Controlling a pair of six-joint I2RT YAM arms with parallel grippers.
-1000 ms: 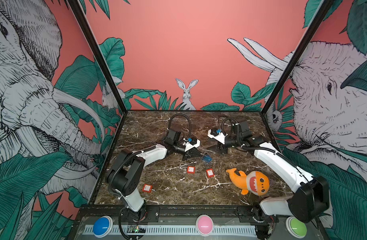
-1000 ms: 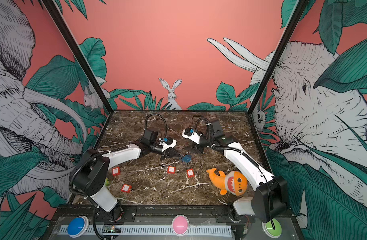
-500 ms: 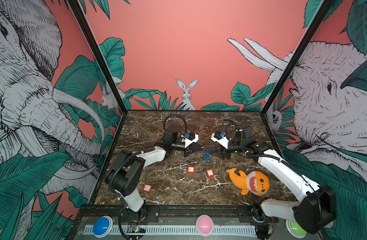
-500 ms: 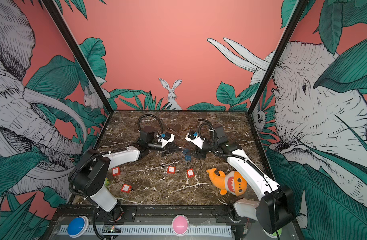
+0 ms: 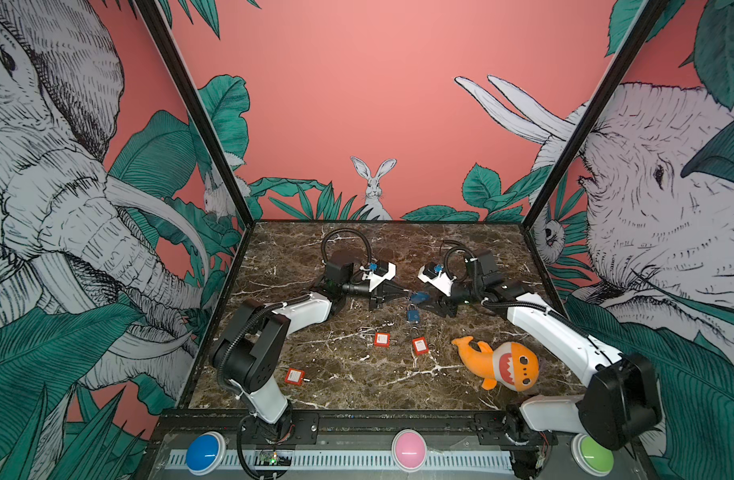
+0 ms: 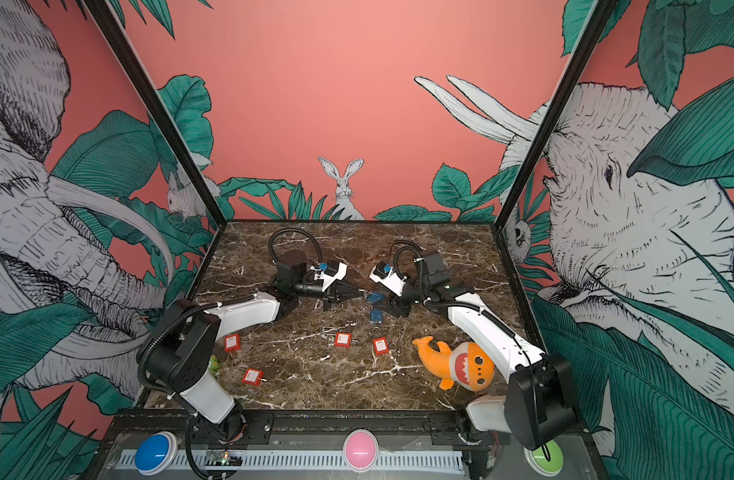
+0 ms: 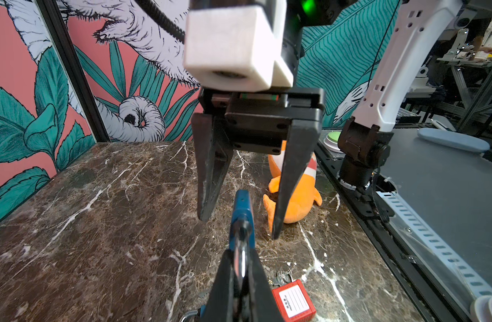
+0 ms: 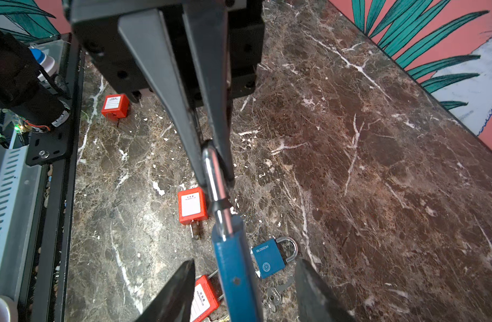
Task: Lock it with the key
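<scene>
– Just below the middle of both top views, over the dark veined marble tabletop (image 5: 357,386), the two arms meet tip to tip; what does each one have?

– The left gripper (image 8: 216,181) is pinched right together on the shackle of the blue padlock with a steel shackle (image 8: 235,273); the lock is held clear of the marble, its body pointing toward the other arm. The right gripper (image 7: 240,228) stands well open, one finger on either side of the blue body, touching neither face as far as I can see; it grips nothing.

– So which step is this?

– I read it as a handover or a bracing grip; the lock is lifted and presented, not yet locked. No key shows in it, though its keyhole end is hidden in every view.

– Where is a key, then?

– A small silver key (image 8: 275,292) lies on the marble beside a second blue padlock (image 5: 413,314), just below the held one in a top view. Several red padlocks with white labels (image 5: 381,339) sit lower in the frame; an orange plush shark (image 5: 498,363) lies at lower right, well apart.

– And the next move?

– Probably the right fingers close squarely on the body's flat sides, centred so the lock does not twist on its shackle; then one gripper must come free to fetch the key, line it up with the keyhole and turn it.
</scene>
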